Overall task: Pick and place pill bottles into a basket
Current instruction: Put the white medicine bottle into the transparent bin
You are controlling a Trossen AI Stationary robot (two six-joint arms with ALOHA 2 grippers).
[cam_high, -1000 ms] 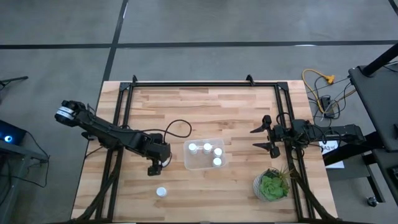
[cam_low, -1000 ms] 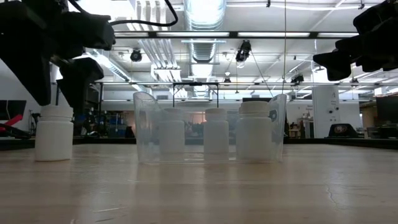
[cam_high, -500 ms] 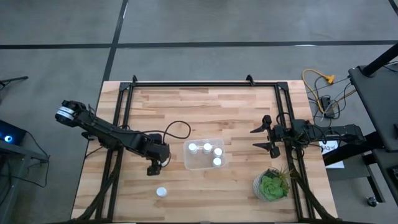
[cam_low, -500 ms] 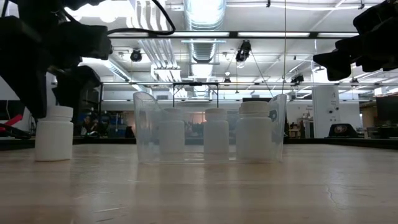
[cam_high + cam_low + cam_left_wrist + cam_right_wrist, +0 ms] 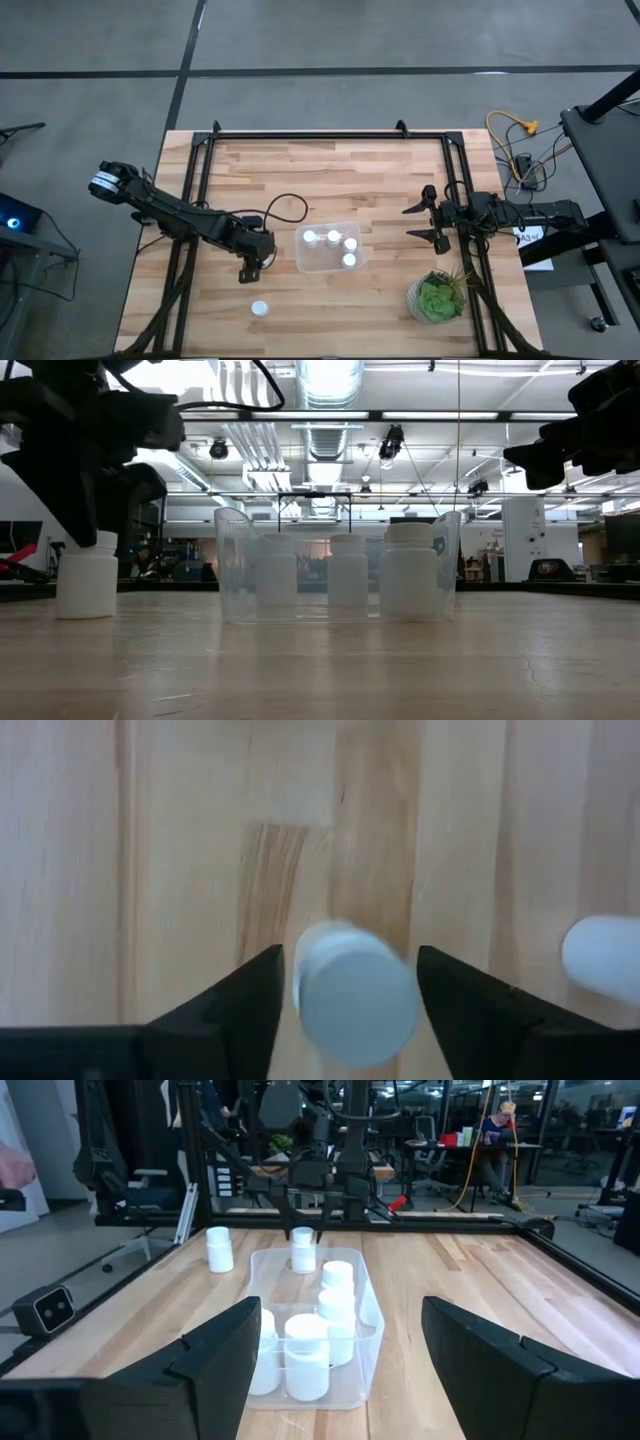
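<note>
In the high view the left hand sits lower left of centre on the wooden desk, just left of the basket. Its arm reaches in from the left edge of the frame. The left wrist view looks straight down on one pill bottle, its round white cap centred under this hand. The hand is not yet grasping it, only bracketing it. In the low view a bottle stands upright on the desk at the left of the frame, with the dark hand directly over its cap. The basket lies at the middle of the desk and holds four bottles, all upright, gathered toward its right half. Another loose bottle stands alone near the bottom of the high view, below the left hand and well apart from the basket. The right hand waits right of centre, apart from the basket, released with its fingers spread wide and nothing between them. A green potted plant sits at the lower right of the desk, below that hand.
</note>
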